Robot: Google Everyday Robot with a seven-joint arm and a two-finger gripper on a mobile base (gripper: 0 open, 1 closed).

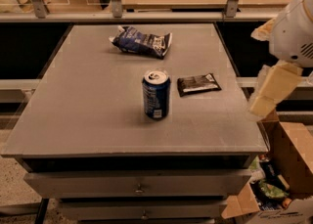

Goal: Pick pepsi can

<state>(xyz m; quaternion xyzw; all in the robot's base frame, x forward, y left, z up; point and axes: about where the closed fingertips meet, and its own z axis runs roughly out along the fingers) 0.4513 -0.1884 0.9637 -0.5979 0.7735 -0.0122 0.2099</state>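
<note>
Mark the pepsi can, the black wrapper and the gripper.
pepsi can (156, 96), camera view, blue side wall.
black wrapper (198, 84), camera view, its middle.
gripper (266, 96), camera view, pale end, right of the table (88, 120).

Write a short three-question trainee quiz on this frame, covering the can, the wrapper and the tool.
1. True or false: the pepsi can stands upright on the table.
2. The black wrapper packet lies: A) beside the can, apart from it; B) on top of the can; C) on the floor.
3. Fill in: the tool hangs past the table's ____ edge as pictured, away from the can.
Key: 1 true; 2 A; 3 right.
</note>
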